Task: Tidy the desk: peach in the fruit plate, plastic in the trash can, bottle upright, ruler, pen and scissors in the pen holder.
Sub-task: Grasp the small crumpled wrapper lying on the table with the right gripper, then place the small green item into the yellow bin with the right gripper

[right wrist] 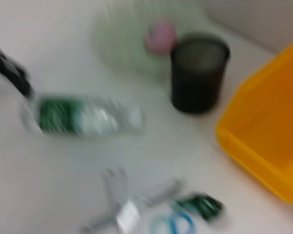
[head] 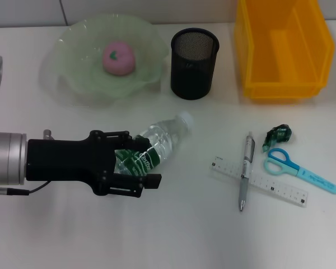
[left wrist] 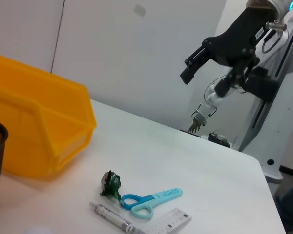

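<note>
Containers line the top of the head view. At upper left the pale green fruit plate (head: 78,67) holds the pink peach (head: 119,58) near its middle. Beside it, at top centre, the black mesh pen holder (head: 194,64) stands upright, and nothing shows inside it. At upper right the yellow bin (head: 284,84), serving as the trash can, shows only its bare floor.

Lower down, left of centre, the left gripper (head: 135,163) reaches in from the left edge with its black fingers spread, hovering above the lower body of the clear bottle (head: 162,139). The bottle lies on its side, white cap pointing toward the upper right and green label beneath the raised fingers; the pads do not press on it.

In the lower right, the pen (head: 246,171) lies nearly vertical across the left end of the clear ruler (head: 269,183), which slants down to the right. The blue scissors (head: 294,168) lie just above the ruler's right part, handles toward the left. The crumpled green plastic (head: 279,134) sits just above the scissor handles.

In the left wrist view the right gripper (left wrist: 198,61) hangs raised off the table's far edge at upper right, fingers apparently parted and holding nothing.
</note>
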{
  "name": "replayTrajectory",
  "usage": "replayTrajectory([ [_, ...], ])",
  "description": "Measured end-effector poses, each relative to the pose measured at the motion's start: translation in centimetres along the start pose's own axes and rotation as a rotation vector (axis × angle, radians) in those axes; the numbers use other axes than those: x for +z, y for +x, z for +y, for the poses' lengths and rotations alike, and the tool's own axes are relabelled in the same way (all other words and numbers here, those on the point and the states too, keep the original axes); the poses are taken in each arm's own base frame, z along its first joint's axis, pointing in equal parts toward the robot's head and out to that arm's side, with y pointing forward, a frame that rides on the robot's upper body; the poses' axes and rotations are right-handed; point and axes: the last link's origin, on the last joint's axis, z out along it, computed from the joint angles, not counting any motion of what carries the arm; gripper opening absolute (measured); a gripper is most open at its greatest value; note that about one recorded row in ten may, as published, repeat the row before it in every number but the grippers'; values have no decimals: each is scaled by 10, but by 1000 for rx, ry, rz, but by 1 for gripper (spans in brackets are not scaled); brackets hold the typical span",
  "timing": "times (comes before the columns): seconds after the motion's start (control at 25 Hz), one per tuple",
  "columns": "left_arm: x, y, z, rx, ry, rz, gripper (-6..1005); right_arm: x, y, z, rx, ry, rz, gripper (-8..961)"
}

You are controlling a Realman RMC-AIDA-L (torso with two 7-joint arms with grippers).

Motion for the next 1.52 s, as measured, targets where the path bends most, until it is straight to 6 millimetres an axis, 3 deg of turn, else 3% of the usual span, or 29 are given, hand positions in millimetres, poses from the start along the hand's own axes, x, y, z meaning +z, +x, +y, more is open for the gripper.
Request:
replayTrajectory([
  [0.04,0,-1,0,-6,-2,3,846,11,-15,9,-44,58,98,707],
  [0.08,0,-1,0,-6,-2,3,846,11,-15,9,-44,58,98,706],
  [0.12,1,-2,1,-8,-4,3,846,29,-23,10,-53,104,159,705],
  [0.16,1,-2,1,-8,-4,3,846,29,-23,10,-53,104,159,704],
  [0.28,3,-4,1,-13,-8,-2,846,68,-26,1,-49,139,224,701],
  [0.32,4,-6,1,-19,-11,-3,846,94,-24,-4,-39,120,240,700],
  [0.36,4,-6,1,-19,-11,-3,846,94,-24,-4,-39,120,240,699],
  [0.52,6,-7,0,-30,-18,-1,846,137,-22,-15,-29,87,213,696],
  [0.92,8,-9,-2,-42,-12,-4,845,179,-26,-16,-71,33,221,686],
  [1.2,8,-10,-2,-44,-13,-4,844,196,-24,-19,-61,31,233,680],
  [1.52,8,-9,-2,-43,-12,-2,844,200,-26,-21,-62,42,226,527],
])
